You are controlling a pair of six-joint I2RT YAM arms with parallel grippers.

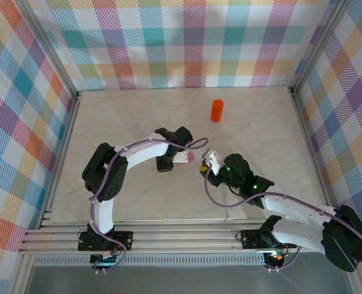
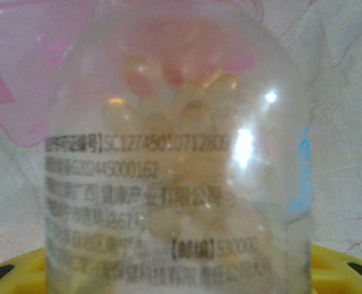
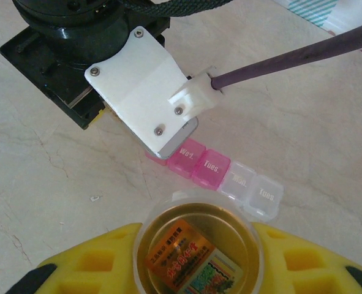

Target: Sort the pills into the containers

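A clear pill bottle (image 2: 174, 184) with black print holds several yellowish soft pills (image 2: 193, 116), and my left gripper (image 2: 177, 269) is shut on it between yellow fingers (image 2: 346, 263). Behind the bottle lies the pink pill box (image 2: 21, 79). In the right wrist view the pill box (image 3: 211, 168) shows pink and clear lidded compartments, partly hidden under the left arm's wrist (image 3: 138, 79). My right gripper (image 3: 196, 257) is shut on a clear round jar (image 3: 196, 199) with a coloured label inside. From above, the left gripper (image 1: 179, 157) and right gripper (image 1: 206, 164) flank the pill box (image 1: 191, 158).
An orange bottle (image 1: 217, 110) stands upright towards the back of the table, apart from both arms. A purple cable (image 3: 291, 55) runs from the left wrist across the right wrist view. Checked walls enclose the table on three sides.
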